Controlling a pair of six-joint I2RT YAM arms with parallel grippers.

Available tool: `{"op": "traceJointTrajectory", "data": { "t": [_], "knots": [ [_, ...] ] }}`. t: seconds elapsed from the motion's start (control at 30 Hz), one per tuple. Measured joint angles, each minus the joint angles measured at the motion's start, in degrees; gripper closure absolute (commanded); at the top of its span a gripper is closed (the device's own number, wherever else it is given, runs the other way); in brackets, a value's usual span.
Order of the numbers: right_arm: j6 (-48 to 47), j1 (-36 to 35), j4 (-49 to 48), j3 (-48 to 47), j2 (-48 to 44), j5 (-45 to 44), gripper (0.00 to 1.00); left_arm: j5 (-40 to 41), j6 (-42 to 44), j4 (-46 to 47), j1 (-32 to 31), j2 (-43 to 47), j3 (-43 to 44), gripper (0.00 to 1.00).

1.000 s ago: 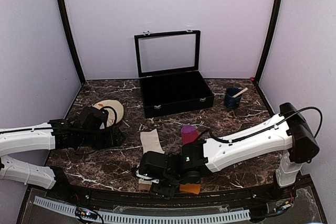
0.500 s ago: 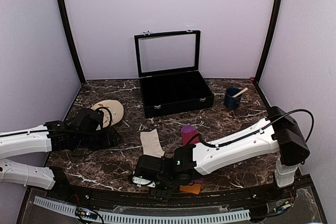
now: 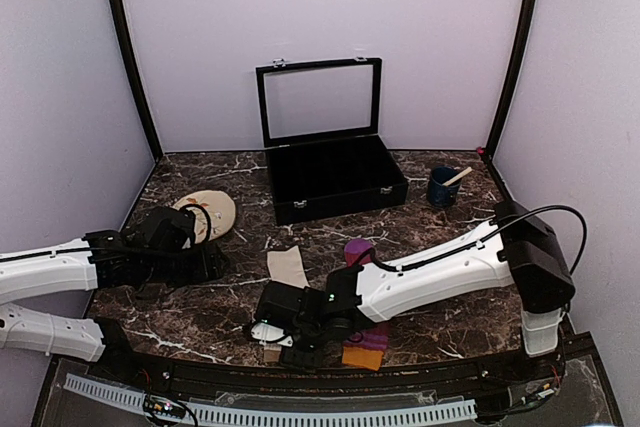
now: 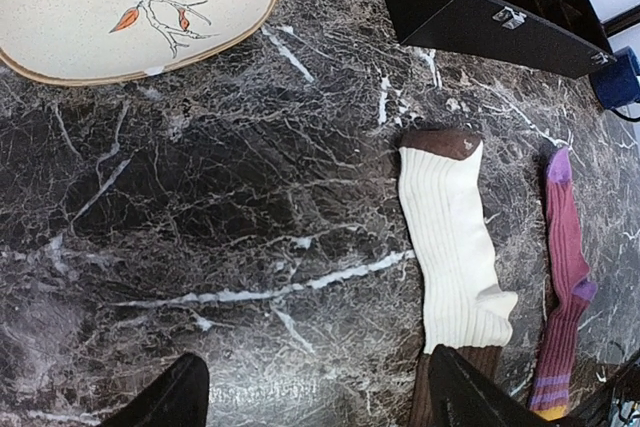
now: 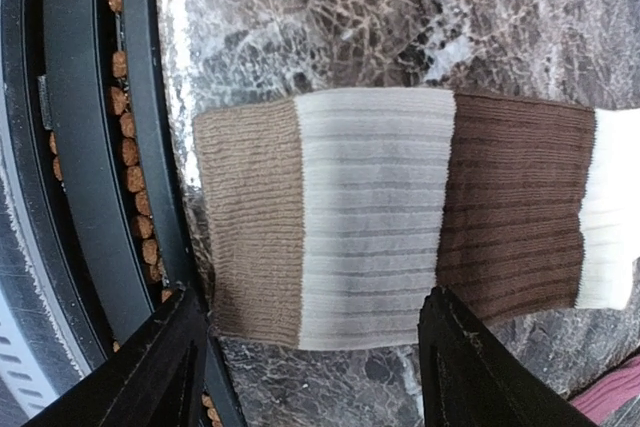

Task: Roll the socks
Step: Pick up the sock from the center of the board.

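Where sock (image 5: 370, 207) lies, right hand (image 5: 312, 309) gapes

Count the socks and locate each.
2. Cream ribbed sock with brown bands: flat at the front centre. Magenta-purple striped sock: alongside, to its right. No others visible.

Cream sock (image 4: 450, 237) with brown bands, magenta-purple striped sock (image 4: 566, 247) with orange cuff.

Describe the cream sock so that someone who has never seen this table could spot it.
Start at the open black case at the back of the marble table. The cream sock lies flat in front of it, left of the magenta-purple sock. Unlike that narrow striped neighbour, it is wide, ribbed and cream with brown bands.
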State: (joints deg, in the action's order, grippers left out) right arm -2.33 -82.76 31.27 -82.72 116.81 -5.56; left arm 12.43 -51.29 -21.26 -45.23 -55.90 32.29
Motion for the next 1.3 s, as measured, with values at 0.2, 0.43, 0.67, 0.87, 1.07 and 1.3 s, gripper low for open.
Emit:
{"op": "traceJointTrajectory", "data": {
  "t": [0.2,0.43,0.67,0.87,1.07,1.3],
  "knots": [
    [-0.28,0.11,0.0,0.0,0.83,1.31,0.39,0.81,0.02,-0.28,0.0,0.31,0.0,0.22],
    [-0.57,0.15,-0.02,0.17,1.03,2.34,0.53,1.6,0.02,-0.39,0.13,0.44,0.0,0.22],
    [-0.66,0.15,-0.7,0.87,1.4,3.48,0.68,2.05,-0.02,-1.25,0.66,0.96,0.0,0.22],
    [-0.63,0.15,-1.57,1.14,1.4,3.87,0.94,2.21,-0.09,-1.29,0.76,1.16,0.0,0.22],
    [-0.68,0.26,-1.51,1.18,1.36,3.98,1.0,2.23,-0.15,-1.25,0.98,1.11,0.0,0.22],
    [-0.11,0.48,2.32,-0.46,1.31,6.51,1.0,2.23,-0.17,-1.14,1.01,1.05,0.0,0.22]
  ]
}}
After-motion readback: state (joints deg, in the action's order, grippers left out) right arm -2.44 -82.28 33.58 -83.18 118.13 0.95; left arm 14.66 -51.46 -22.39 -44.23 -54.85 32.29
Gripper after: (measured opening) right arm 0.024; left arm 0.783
